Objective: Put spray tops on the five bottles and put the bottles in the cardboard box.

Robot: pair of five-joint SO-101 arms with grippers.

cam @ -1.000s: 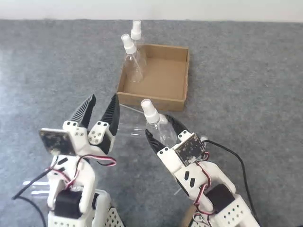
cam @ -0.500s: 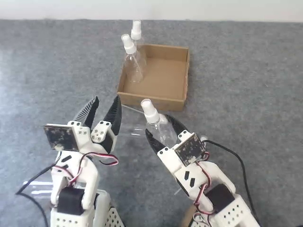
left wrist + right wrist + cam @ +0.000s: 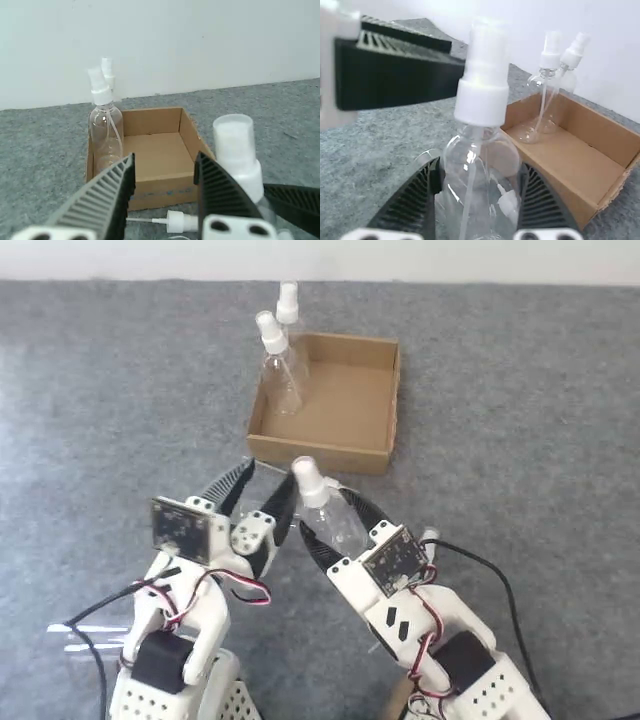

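My right gripper (image 3: 331, 520) is shut on a clear bottle (image 3: 335, 523) that stands upright with a white spray top (image 3: 308, 480); the same bottle (image 3: 479, 175) sits between the ribbed fingers (image 3: 415, 200). My left gripper (image 3: 270, 473) is open, right beside that spray top (image 3: 235, 145) on its left. The cardboard box (image 3: 372, 400) lies just beyond. One topped bottle (image 3: 282, 380) stands in its far left corner, and another (image 3: 289, 310) is right behind it. A loose spray top (image 3: 175, 220) lies on the carpet in front of the box (image 3: 150, 150).
Grey carpet (image 3: 520, 420) covers the table. Clear items (image 3: 85, 632) lie at the near left beside the left arm's base. A black cable (image 3: 490, 570) runs from the right arm. A pale wall (image 3: 200, 40) rises behind the box.
The left arm swung right and down, bringing its open gripper up against the held bottle's top. The right gripper with its bottle shifted slightly left.
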